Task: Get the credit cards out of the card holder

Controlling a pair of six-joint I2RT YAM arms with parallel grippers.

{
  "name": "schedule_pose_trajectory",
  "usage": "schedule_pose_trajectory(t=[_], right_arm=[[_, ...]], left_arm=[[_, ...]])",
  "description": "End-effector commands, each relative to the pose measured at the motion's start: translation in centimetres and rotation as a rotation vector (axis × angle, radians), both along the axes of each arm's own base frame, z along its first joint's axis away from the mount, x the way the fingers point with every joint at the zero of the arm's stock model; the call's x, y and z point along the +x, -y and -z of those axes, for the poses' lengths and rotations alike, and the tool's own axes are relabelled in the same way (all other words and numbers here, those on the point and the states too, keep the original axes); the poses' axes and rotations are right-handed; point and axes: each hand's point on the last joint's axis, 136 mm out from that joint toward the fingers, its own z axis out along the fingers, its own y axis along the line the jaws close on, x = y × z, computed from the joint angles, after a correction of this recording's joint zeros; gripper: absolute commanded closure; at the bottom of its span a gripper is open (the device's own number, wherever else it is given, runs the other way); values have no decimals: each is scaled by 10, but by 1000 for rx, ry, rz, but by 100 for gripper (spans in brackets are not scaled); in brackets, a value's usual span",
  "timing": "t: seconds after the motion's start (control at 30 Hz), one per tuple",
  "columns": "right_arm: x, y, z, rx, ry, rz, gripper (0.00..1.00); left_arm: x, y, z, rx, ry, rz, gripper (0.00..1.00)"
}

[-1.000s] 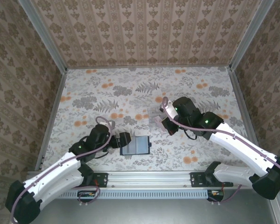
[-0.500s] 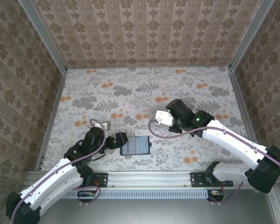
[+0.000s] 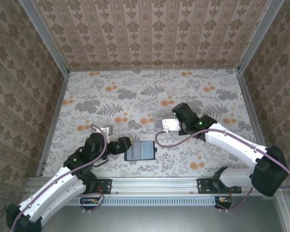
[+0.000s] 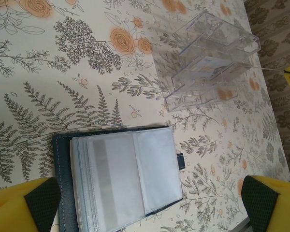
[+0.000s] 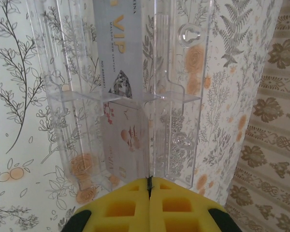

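**Card holder** (image 4: pixel 118 186): lies open at the near middle of the flowered table (image 3: pixel 111 92), with its clear sleeves (image 4: pixel 135 174) fanned upward. The top sleeve looks pale with a grey band; what it carries cannot be made out.

**Credit card** (image 5: pixel 121 72): marked VIP, lies lengthwise in the clear tray (image 4: pixel 208 53). The tray sits farther back and to the right, close to the card holder.

**Right pincer** (image 5: pixel 149 187): the fingers are closed on another thin card, seen edge-on between them. The tips sit at the near end of the tray, and the card's near edge reaches almost to them.

**Left pincer** (image 4: pixel 147 205): spread wide and empty, just left of the card holder and facing it.

**Step in hand, as judged:** seating the card in the tray.

- The closed tips should push low and gently along the card's length, so that the light tray does not slide or tip.
- Before the next draw, the left pincer should come down on the dark cover rather than the slippery sleeves, so that the card holder lies flat.
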Motion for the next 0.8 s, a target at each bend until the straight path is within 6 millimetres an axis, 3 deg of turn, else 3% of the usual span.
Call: schedule_pose_trajectory(t=[0.0,0.33,0.77], right_arm=[[3,6,9,-45,-1,-27,100],[-1,14,22,-43,-26,-20,100],[10,7,28,-15,-26,-7,100]], left_arm=[[-4,-4,9,14,-34,-11,0],[-3,-5,11,16,-38,-15,0],[-4,-7,13,27,-38,-17,0]])
